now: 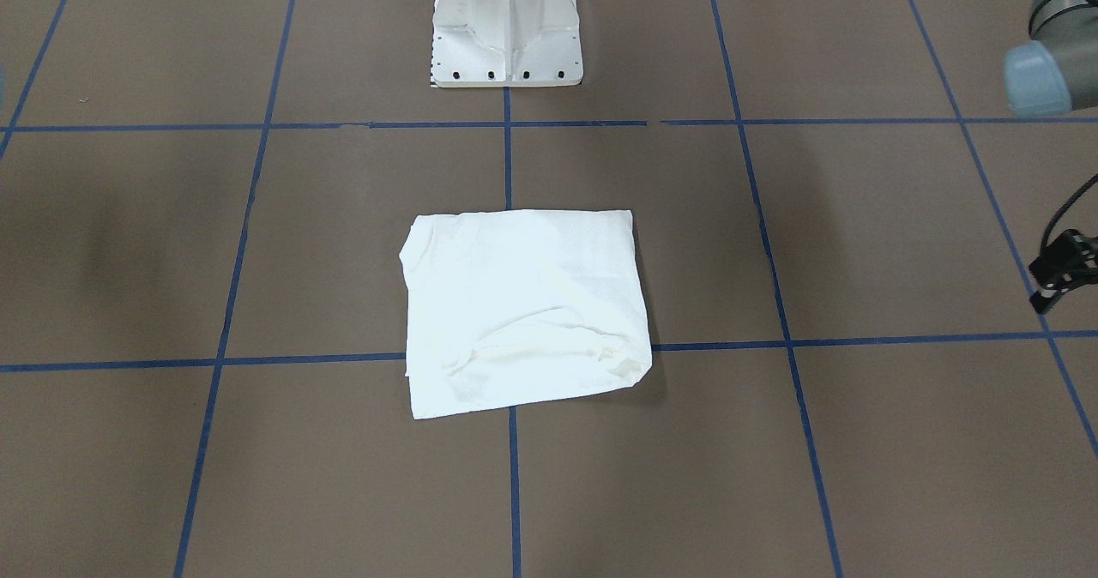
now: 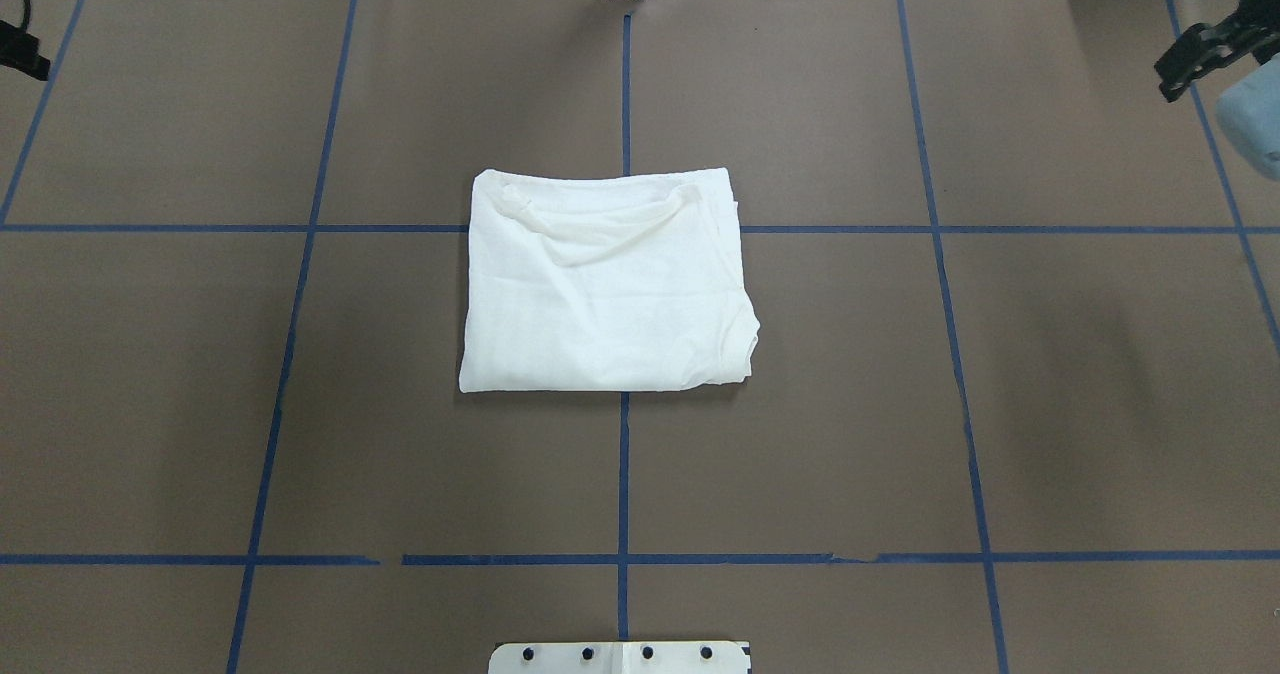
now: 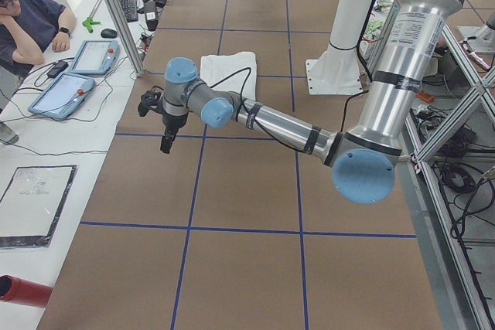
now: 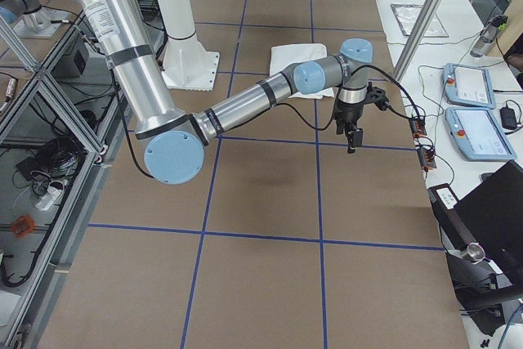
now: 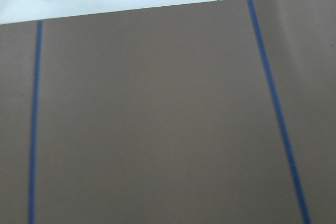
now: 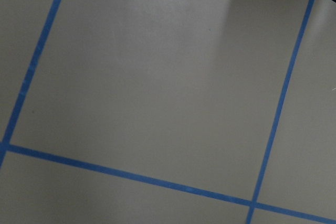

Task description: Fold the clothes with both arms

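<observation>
While the left gripper [image 1: 1051, 291] and the right gripper [image 2: 1185, 64] hang clear of the cloth, the white long-sleeved T-shirt [image 2: 600, 294] lies folded into a rough rectangle at the middle of the brown table [image 2: 300, 404]. It sits between the two claws, well apart from each, and in front of the white pedestal base [image 1: 506, 38]. The overhead view catches the right claw at its right edge, while the front-facing view shows only the left one, cut off at its own right edge. Both claws' fingers are spread apart. The side views alone show the left arm [image 3: 278, 125] and the right arm [image 4: 245, 102] stretched out over the table, and a seated person [image 3: 27, 21] beside two teach pendants [image 3: 94, 56]. Each wrist camera takes in mostly brown table and blue tape lines [image 6: 131, 177].
</observation>
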Robot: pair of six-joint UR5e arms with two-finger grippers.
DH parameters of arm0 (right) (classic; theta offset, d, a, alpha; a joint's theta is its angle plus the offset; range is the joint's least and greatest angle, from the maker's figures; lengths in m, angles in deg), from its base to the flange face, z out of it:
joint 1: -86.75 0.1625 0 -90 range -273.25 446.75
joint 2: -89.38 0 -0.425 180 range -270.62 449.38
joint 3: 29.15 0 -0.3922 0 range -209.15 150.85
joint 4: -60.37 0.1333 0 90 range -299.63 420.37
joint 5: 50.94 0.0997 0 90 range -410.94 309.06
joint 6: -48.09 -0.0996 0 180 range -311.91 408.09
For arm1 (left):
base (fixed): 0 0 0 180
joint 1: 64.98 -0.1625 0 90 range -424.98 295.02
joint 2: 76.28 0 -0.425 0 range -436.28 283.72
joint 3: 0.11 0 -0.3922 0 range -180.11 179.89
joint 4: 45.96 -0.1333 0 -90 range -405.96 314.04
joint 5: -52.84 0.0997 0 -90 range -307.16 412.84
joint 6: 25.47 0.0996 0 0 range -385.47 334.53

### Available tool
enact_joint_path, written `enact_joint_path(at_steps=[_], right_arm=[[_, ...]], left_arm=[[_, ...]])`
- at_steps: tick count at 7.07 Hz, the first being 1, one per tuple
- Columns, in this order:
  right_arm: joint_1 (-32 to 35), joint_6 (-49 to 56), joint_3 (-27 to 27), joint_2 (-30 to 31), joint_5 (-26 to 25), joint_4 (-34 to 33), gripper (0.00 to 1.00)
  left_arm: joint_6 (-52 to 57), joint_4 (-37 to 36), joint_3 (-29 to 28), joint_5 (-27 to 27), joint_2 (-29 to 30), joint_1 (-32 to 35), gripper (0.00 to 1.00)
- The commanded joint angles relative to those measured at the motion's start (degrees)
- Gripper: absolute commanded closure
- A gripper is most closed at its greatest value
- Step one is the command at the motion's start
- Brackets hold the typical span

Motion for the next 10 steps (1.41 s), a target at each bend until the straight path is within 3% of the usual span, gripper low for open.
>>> enact_joint_path(at_steps=[1, 3, 4, 5, 6, 8, 10], right_arm=[[2.9, 5.6, 0.5, 3.6, 4.7, -0.4, 0.00], [0.3, 3.7, -1.8, 5.3, 2.7, -0.3, 0.00], [0.9, -6.7, -1.6, 5.2, 3.4, -0.3, 0.00], [1.6, -9.2, -1.6, 5.6, 3.4, -0.2, 0.00], [4.7, -9.4, -1.9, 5.6, 5.0, -0.2, 0.00], [10.0, -8.3, -1.9, 9.5, 11.3, 0.1, 0.00], [14.4, 0.3, -1.9, 14.4, 15.4, 0.1, 0.00]], left_arm=[[3.3, 2.5, -0.1, -4.2, -1.6, 3.7, 0.00], [3.7, 10.1, -0.5, 0.2, -7.7, 3.7, 0.00], [3.8, 9.5, -1.2, 0.2, -8.5, 3.8, 0.00], [3.8, 8.9, -1.7, -0.3, -10.6, 4.6, 0.00], [3.9, 6.8, -1.6, -0.3, -11.4, 4.6, 0.00], [18.0, -5.0, -1.4, 0.0, -10.7, 7.0, 0.00], [26.4, -13.8, -1.0, -0.2, -10.6, 10.8, 0.00]])
